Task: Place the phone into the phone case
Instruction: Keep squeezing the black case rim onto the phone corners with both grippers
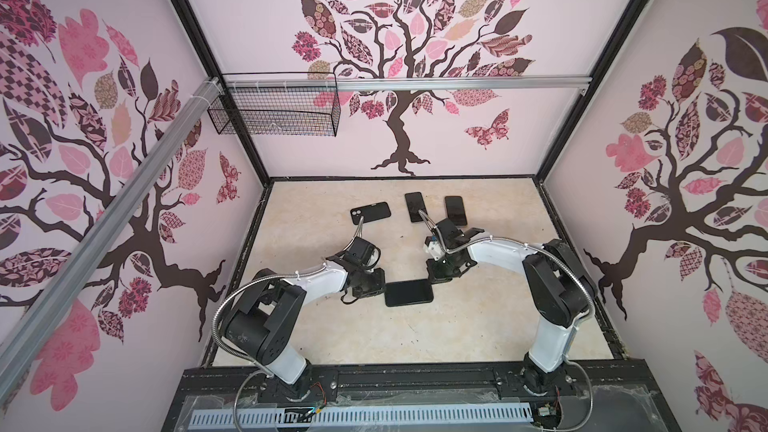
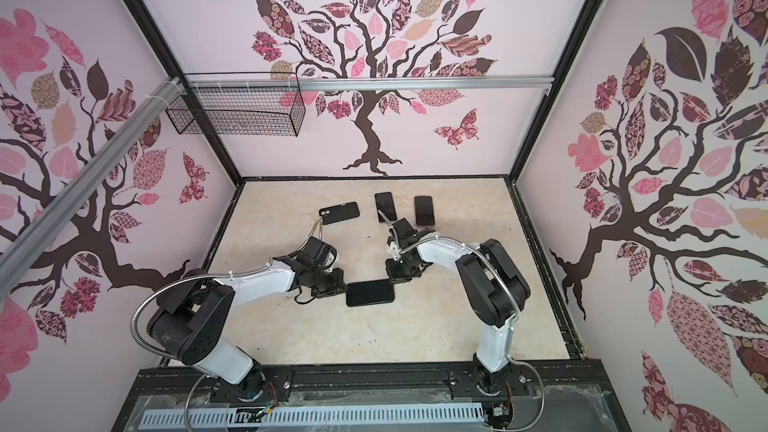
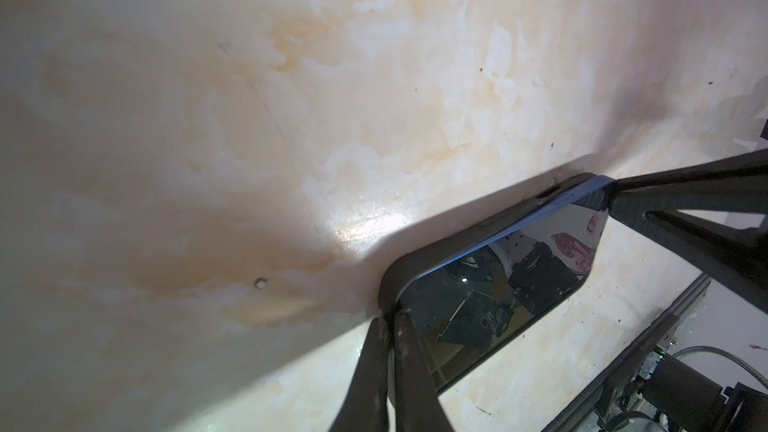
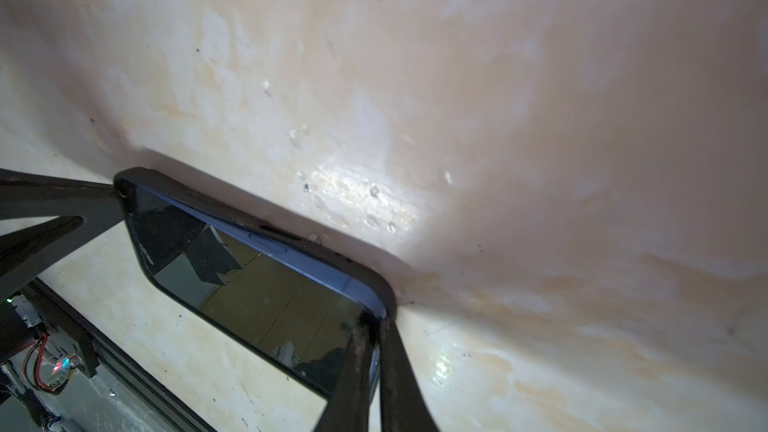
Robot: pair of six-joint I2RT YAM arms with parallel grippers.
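A phone [image 1: 409, 292] [image 2: 370, 292] with a glossy dark screen and a blue side lies screen up in a black phone case mid-table. In the wrist views the phone [image 3: 498, 284] [image 4: 270, 292] shows its blue side above the phone case [image 3: 397, 280] [image 4: 370, 274] wall along one long edge. My left gripper [image 3: 392, 315] [image 1: 383, 283] [image 2: 344, 284] is shut on the case's left corner. At the far right corner, my right gripper [image 4: 374, 322] [image 1: 432, 277] [image 2: 392, 277] is also shut on the case.
At the back of the table lie a black case with a camera hole [image 1: 370, 212] and two dark phones [image 1: 415, 207] [image 1: 456, 210]. A wire basket [image 1: 274, 110] hangs on the back wall. Black frame rails edge the table.
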